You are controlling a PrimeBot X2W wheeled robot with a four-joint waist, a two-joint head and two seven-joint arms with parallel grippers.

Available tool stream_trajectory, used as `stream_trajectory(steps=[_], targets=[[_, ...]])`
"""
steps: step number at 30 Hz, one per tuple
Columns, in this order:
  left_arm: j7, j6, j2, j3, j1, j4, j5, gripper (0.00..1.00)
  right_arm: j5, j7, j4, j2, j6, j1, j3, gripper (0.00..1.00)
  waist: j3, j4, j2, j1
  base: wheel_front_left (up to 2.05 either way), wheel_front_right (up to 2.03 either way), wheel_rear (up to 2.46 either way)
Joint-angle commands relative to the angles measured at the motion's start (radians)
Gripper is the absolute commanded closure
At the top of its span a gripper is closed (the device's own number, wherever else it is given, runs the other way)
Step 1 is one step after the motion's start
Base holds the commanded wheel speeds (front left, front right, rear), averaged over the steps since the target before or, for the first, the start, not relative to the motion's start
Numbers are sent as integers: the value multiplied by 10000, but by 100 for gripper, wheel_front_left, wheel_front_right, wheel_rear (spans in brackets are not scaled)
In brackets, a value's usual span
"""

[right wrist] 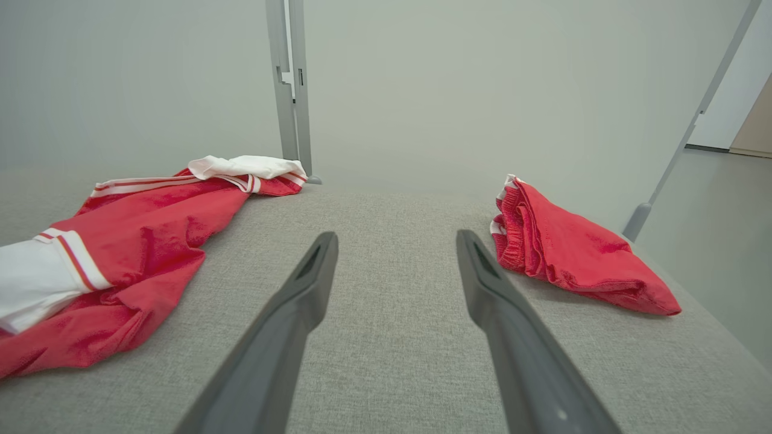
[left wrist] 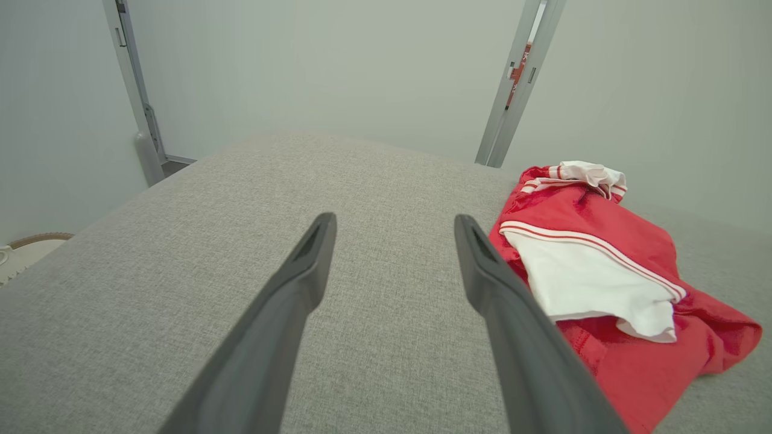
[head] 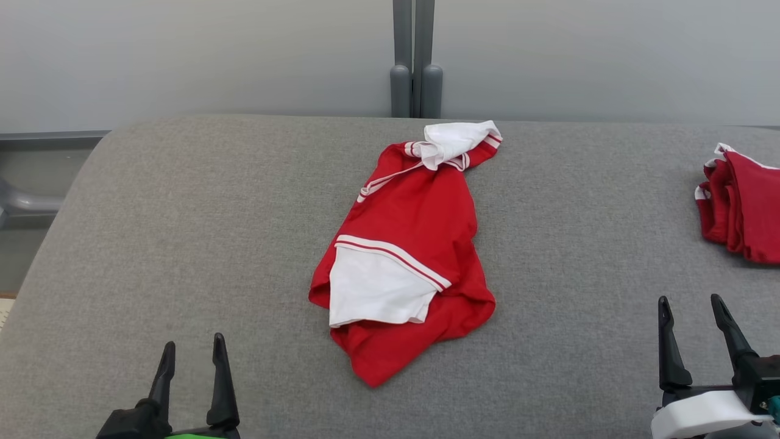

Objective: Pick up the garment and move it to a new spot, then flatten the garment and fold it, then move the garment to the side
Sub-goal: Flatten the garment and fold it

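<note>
Both grippers sit low at the near side of the grey padded table. Left gripper: fingers spread wide and empty. Right gripper: likewise spread and empty. The garment, red with white panels and striped trim, lies crumpled in a long heap between the two. It is ahead and to the right of the left gripper, ahead and to the left of the right one, and well apart from both. Bare table runs ahead of the left gripper to the rounded far edge, and the table's left edge falls away on that gripper's left. A bare strip runs ahead of the right gripper, between the garment and a folded red cloth lying ahead to its right, near the table's right edge. A grey post stands behind the far edge, beyond the garment's white end. Hidden: in the left wrist view the gripper's own right finger covers part of the garment's near edge. The right wrist view cuts the garment off at the frame's left. The head view cuts the folded cloth off at the right. Cannot tell the garment's front from its back.
</note>
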Motion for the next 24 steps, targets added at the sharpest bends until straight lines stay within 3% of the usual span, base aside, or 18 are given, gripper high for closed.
stream_trajectory(steps=[1,6,10,17,24], targets=[[-25,-124,-42,-8,-23,25,142,0,-73,1,-57,-52,-15,90,39,0,-66,113,-1,1,0,0,0],[-14,-683,-101,-766,-1041,396,141,0,-117,1,-131,-104,-15,-309,169,0,569,46,-1,1,0,0,0],[-4,-850,-87,-1943,-2225,1627,-712,0,-177,1,-113,-134,-15,-647,377,0,1120,-83,-1,1,0,0,0],[768,-432,-86,-3414,-3911,3865,-2338,0,-152,1,39,-106,-15,-1009,536,0,1570,-562,-1,1,0,0,0],[582,-14,-82,-3541,-4475,5258,-2841,0,-46,1,123,-65,-15,-1042,475,0,1619,-904,-1,1,0,0,0]])
